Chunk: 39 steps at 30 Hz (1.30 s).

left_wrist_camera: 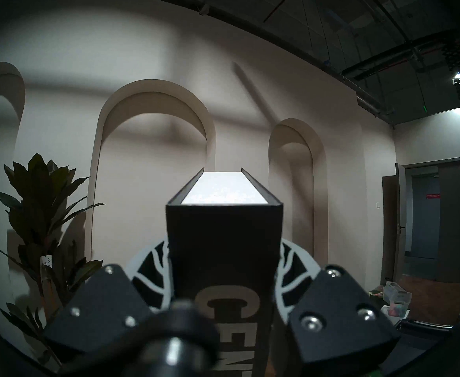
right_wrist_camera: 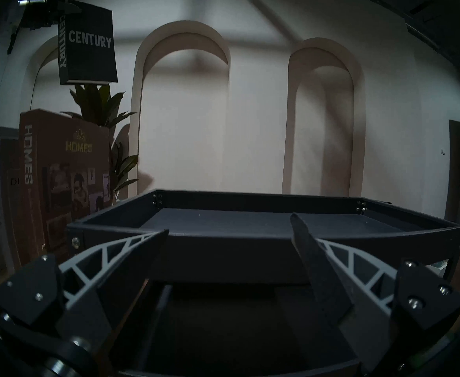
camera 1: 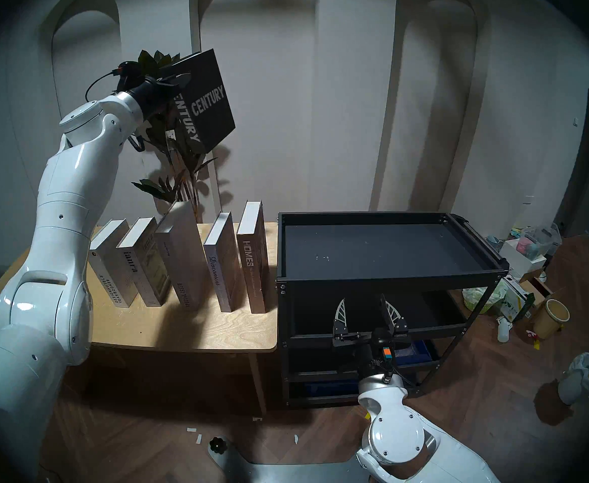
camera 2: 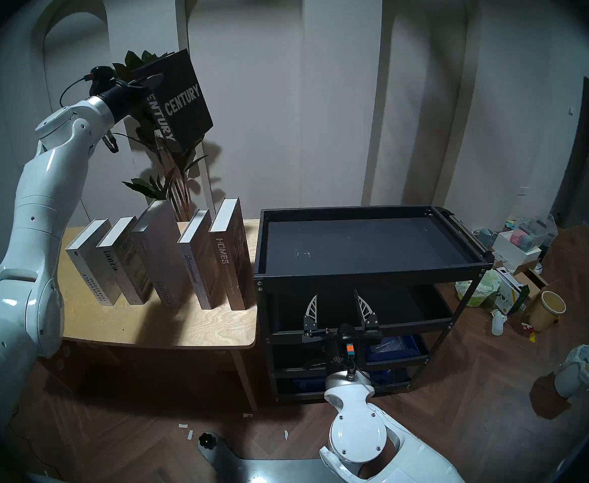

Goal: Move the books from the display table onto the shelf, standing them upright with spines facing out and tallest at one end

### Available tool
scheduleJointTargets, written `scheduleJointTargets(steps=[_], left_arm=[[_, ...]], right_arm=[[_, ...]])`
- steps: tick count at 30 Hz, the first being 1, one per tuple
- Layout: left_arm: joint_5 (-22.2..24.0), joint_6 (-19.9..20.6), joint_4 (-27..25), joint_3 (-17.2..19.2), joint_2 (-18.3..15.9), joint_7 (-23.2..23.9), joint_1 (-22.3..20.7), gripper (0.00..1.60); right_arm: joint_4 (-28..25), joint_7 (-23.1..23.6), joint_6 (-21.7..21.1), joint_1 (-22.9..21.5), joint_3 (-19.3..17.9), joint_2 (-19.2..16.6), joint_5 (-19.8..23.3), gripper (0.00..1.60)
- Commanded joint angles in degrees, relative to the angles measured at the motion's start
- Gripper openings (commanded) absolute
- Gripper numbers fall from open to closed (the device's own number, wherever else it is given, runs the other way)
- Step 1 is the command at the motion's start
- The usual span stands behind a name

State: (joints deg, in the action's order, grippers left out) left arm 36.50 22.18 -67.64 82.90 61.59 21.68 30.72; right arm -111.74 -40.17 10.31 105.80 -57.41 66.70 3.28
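Black "CENTURY" hardcover held aloft, tilted, clamped at its spine by the left gripper.

Five grey and brown matte hardcovers are seen standing and leaning on the grained plywood table. The right gripper is spread empty before the black metal rack, whose rimmed top tray is bare.

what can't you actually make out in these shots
- Left wrist view: the CENTURY book fills the centre, hiding part of the wall behind it; the left hand grips it.
- Right wrist view: the HOMES book hides the books behind it.
- Head views: small print on the spines is unreadable, and the shelf's lower tiers are too dark.
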Motion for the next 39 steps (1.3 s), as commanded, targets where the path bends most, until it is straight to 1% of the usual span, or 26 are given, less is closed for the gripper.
scheduleJointTargets(steps=[1,7,18,20,21,22,28,32,38,39], left_arm=[[0.56,2.65,-4.74,0.90,1.64,-3.98,-2.03,0.00],[1.28,5.58,-7.99,1.25,2.97,-7.24,-2.06,0.00],[2.85,9.52,-13.20,0.61,6.10,-10.73,-1.82,0.00],[3.22,10.22,-14.18,0.25,6.93,-11.18,-1.61,0.00],[3.35,10.43,-14.45,0.05,7.25,-11.26,-1.50,0.00],[3.55,10.87,-15.04,-0.12,7.68,-11.64,-1.36,0.00],[4.60,12.86,-17.97,-1.64,9.95,-13.06,-0.71,0.00],[5.34,14.29,-20.04,-3.11,11.54,-14.14,-0.04,0.00],[6.16,16.26,-22.38,-4.56,12.94,-16.09,1.49,0.00],[6.31,16.64,-22.89,-4.76,13.13,-16.56,1.81,0.00]], right_arm=[[-3.90,0.13,0.28,-6.62,-0.68,3.74,-0.06,1.60],[-3.23,0.47,-0.76,-10.15,-0.95,6.14,0.25,1.60],[0.19,2.31,-3.77,-16.98,0.90,10.63,0.54,1.60],[0.91,2.72,-4.45,-18.55,1.69,11.44,0.48,1.60],[0.86,2.84,-4.54,-18.27,1.89,11.79,0.37,1.60],[1.44,3.09,-4.99,-19.64,2.41,12.30,0.37,1.60],[2.51,4.02,-6.45,-22.98,4.35,14.99,-0.14,1.60],[3.37,4.57,-7.61,-25.35,5.20,16.79,-0.46,1.60],[4.52,5.22,-9.19,-28.60,5.89,19.15,-1.17,1.60],[4.98,5.35,-9.61,-29.78,6.05,19.59,-1.25,1.60]])
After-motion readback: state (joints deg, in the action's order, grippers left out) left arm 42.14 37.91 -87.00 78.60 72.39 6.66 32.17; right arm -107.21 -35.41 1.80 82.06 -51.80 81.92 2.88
